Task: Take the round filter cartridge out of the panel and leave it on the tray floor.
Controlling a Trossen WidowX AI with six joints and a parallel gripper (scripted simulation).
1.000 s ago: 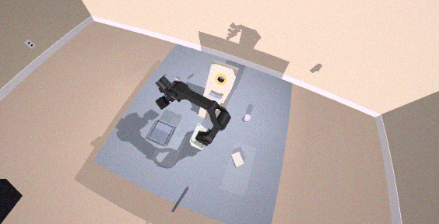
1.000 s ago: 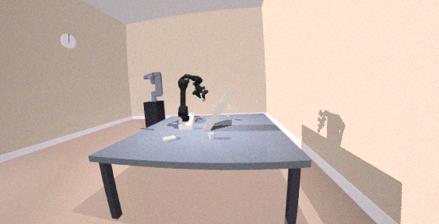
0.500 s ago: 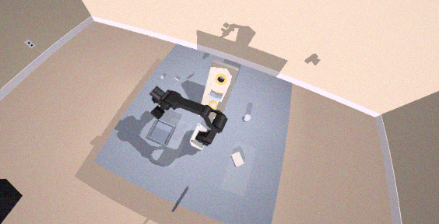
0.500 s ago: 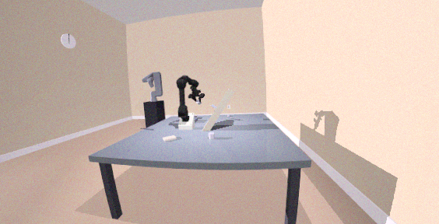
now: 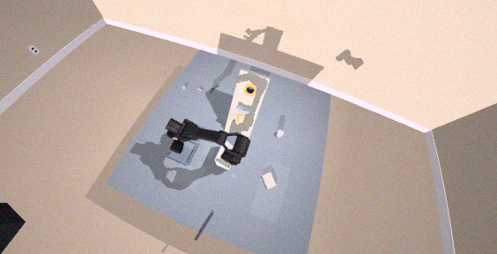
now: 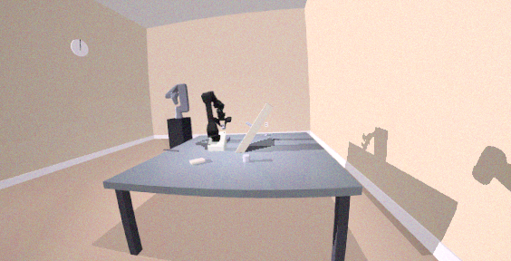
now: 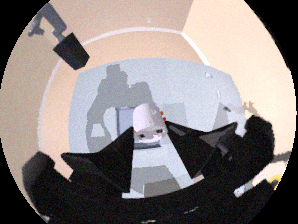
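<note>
The pale round filter cartridge [image 7: 148,117] is held between the fingers of my gripper [image 7: 149,126] [image 5: 177,149], its slotted face toward the wrist camera. In the top view the gripper hangs over the tray [image 5: 188,153] [image 7: 125,120], and the arm hides the cartridge. In the wrist view the cartridge covers part of the square grey tray. The gap between cartridge and tray floor cannot be judged. The cream service panel [image 5: 239,84] [image 6: 255,127] leans behind, with a dark round opening [image 5: 250,90] inside its upper yellow ring.
A small white cylinder [image 5: 280,133] [image 6: 245,158] stands right of the panel. A pale block [image 5: 269,180] [image 6: 197,161] lies nearer the table's front. A dark rod [image 5: 204,226] lies near the edge. Two small pale items lie left of the panel. The white arm base [image 5: 224,162] stands beside the tray.
</note>
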